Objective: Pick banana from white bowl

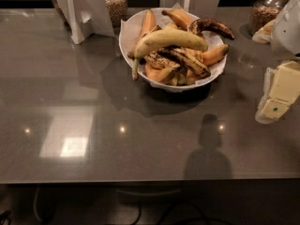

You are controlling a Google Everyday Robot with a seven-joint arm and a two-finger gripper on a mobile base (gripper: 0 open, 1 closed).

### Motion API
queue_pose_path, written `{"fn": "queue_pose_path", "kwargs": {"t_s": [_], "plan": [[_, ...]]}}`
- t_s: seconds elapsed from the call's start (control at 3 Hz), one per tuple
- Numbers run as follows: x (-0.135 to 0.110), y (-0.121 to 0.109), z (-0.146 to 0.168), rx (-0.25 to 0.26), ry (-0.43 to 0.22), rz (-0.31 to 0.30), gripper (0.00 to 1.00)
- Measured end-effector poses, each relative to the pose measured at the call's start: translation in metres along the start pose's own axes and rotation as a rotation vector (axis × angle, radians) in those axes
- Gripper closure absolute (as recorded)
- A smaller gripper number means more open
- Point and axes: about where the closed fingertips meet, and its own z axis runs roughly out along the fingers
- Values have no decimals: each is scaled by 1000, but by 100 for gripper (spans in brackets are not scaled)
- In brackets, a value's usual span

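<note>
Likely soft, light pale yellow-green banana (171, 39), best held mid-length, tops wide white bowl (174, 86) by table's (93, 125) far edge; gripper (277, 95) near right edge, fully open.

Dim overall, warm cast. I see the gripper (272, 108) at the right edge, lit a bright cream. Left of it the white bowl (123, 39) throws a broad soft shadow onto the glossy grey table (56, 78). Further left and nearer me sits a pale rectangular reflection (65, 139) with small point glints. Just below-left of the gripper lies a dark rounded shadow. Beyond the table is near black.
</note>
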Motion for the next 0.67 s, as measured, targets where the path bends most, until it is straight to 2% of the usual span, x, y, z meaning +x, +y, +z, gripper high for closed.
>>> {"fn": "queue_pose_path", "kwargs": {"t_s": [0.33, 0.67], "plan": [[0, 0, 0, 0, 0, 0, 0], [-15, -10, -1, 30, -75, -18, 0]]}}
